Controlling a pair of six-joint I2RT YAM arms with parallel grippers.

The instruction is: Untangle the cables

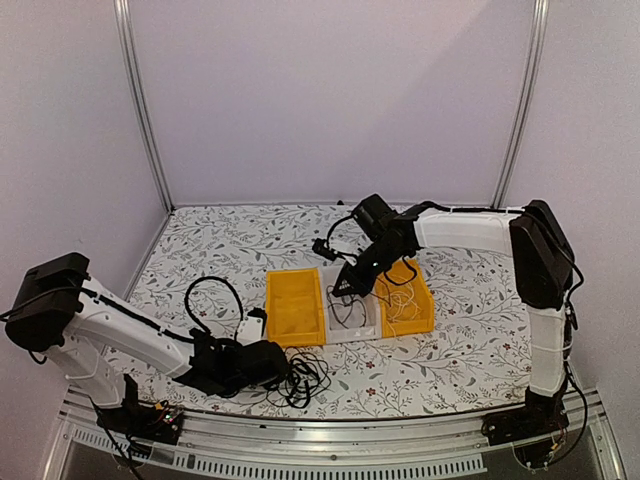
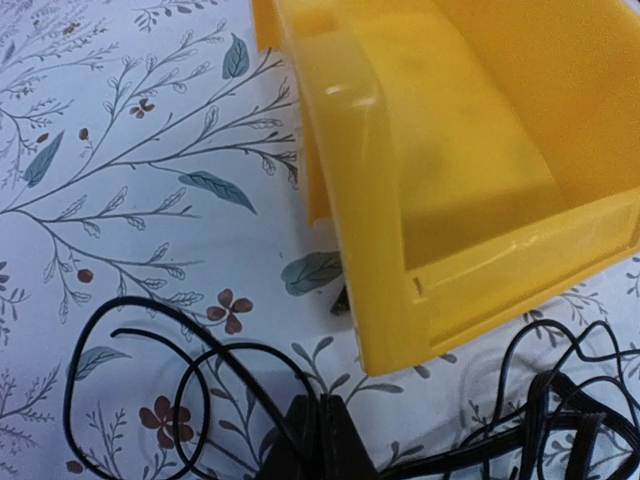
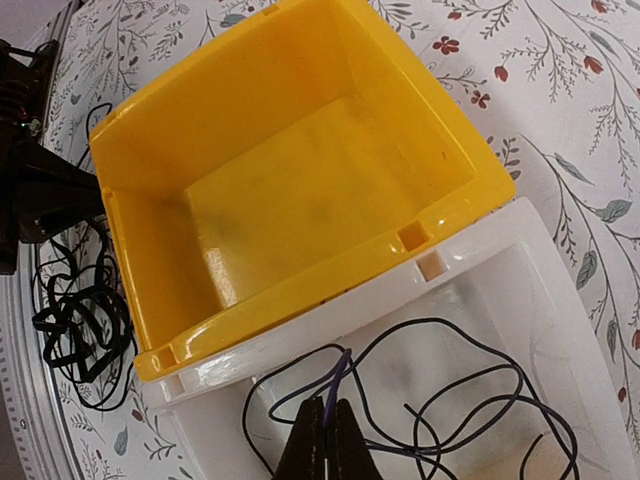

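Left gripper (image 2: pixel 322 442) pinched tight on a black cable (image 2: pixel 140 301), yellow bin (image 2: pixel 400 200) just ahead. Right gripper (image 3: pixel 326 440) clamps a dark cable (image 3: pixel 340 375) above the clear bin (image 3: pixel 470 255).

Bright diffuse light, soft shadows; wrist views slightly blurred.

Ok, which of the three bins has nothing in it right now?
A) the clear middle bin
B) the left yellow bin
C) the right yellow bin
B: the left yellow bin shows a bare floor in the right wrist view, while the clear middle bin holds a black cable and the right yellow bin a pale cable.
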